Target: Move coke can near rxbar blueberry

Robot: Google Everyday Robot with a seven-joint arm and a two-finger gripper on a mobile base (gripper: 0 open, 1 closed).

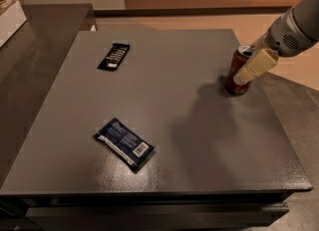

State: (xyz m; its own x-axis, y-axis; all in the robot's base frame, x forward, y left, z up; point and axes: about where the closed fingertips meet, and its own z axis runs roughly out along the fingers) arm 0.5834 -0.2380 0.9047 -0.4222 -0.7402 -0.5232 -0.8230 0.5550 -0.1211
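The coke can [236, 61], red with a silver top, stands upright near the right edge of the grey table [199, 140]. My gripper [244, 71] reaches in from the upper right and is at the can, with a cream part of it lying across the can's front. The rxbar blueberry [123, 143], a dark blue flat wrapper with a white barcode patch, lies at the front left of the table, far from the can.
A narrow black bar wrapper [113, 56] with white lettering lies at the back left of the table. A dark counter [35, 41] adjoins the table on the left. The table's right edge is close to the can.
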